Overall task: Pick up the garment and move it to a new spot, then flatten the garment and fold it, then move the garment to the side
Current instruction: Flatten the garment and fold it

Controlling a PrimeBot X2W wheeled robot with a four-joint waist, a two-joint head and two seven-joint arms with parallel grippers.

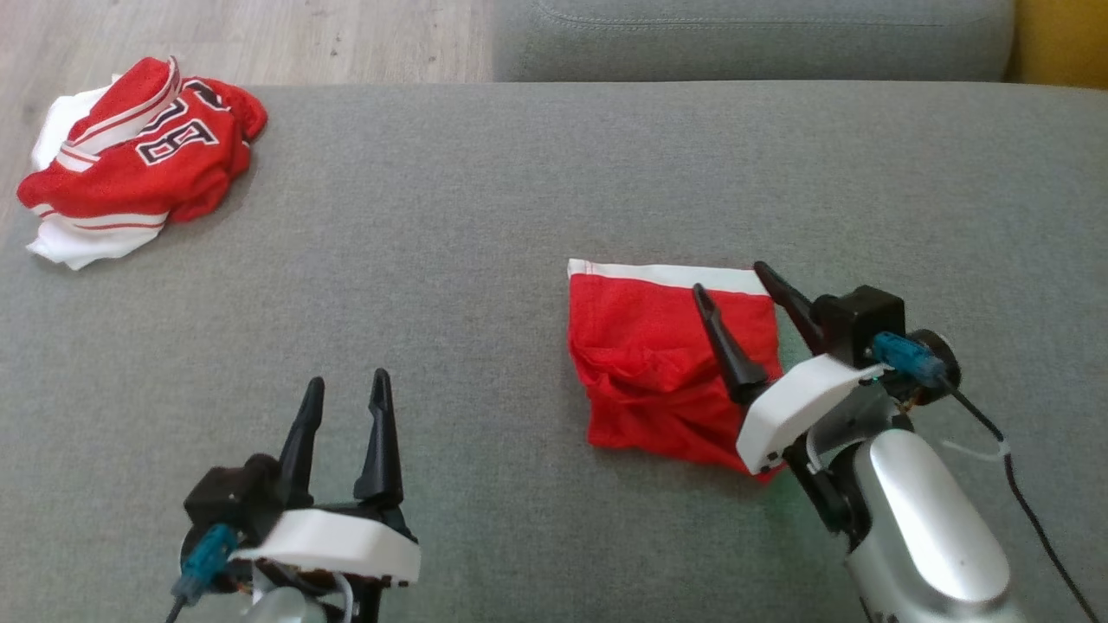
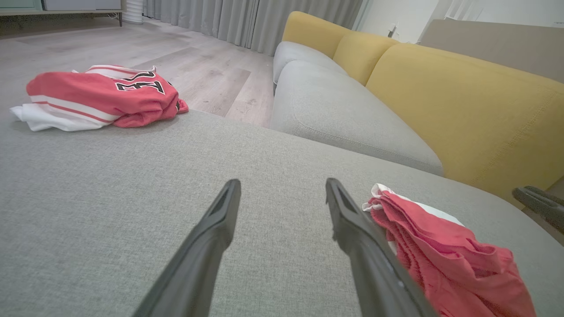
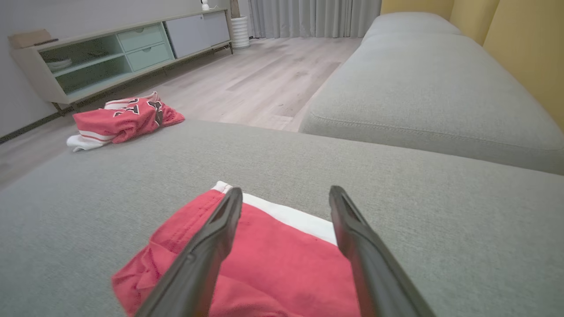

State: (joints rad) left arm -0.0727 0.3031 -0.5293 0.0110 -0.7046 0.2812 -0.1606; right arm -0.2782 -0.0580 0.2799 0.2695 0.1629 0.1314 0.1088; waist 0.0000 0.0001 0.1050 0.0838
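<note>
The folded red garment (image 1: 649, 355) is lying right of centre on the grey cushion (image 1: 485, 216), its right edge directly under the right jaws, which are standing open and empty (the left jaws, likewise open, are hovering well apart to its left).

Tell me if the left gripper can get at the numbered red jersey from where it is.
Probably yes. The left gripper stands open, and only bare grey cushion lies between it and the numbered red jersey at the far left corner. Whether the arm stretches that far I cannot tell.
</note>
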